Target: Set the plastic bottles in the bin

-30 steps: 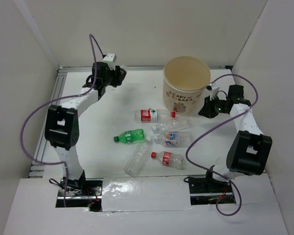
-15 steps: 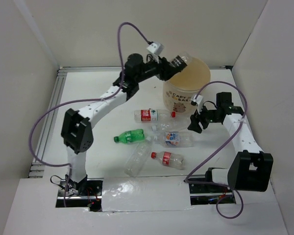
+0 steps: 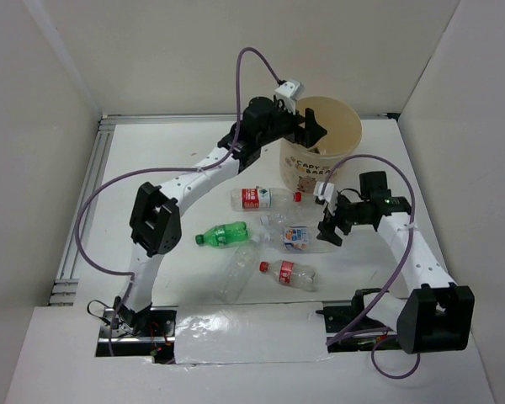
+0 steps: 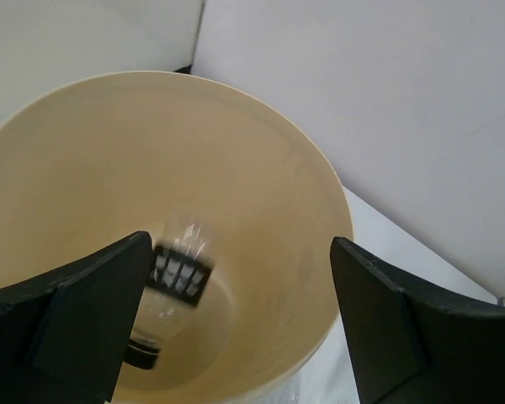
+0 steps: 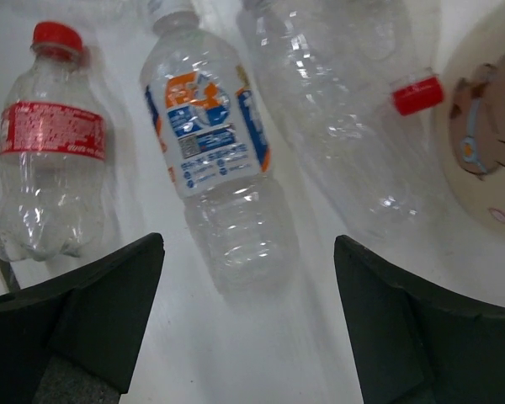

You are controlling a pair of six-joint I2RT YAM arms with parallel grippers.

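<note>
Above the blue-labelled bottle (image 5: pixel 215 160), the right gripper (image 5: pixel 246 252) gapes wide; the clear bottle (image 5: pixel 320 109) crowding at two o'clock could foul its grasp.

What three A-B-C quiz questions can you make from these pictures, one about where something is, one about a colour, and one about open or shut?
1. Where is the left end effector?
A. Gripping a red cap.
B. Over the bin.
C. Down by its own base.

2. What colour is the leftmost bottle on the table?
A. Yellow.
B. Black.
C. Green.

3. How is the right end effector?
A. Open.
B. Shut on a bottle.
C. Out of view.

Answers:
1 B, its wrist camera looks at a slant into the bin.
2 C, the top view shows it green.
3 A, it gapes wide above the blue-labelled bottle.
</note>
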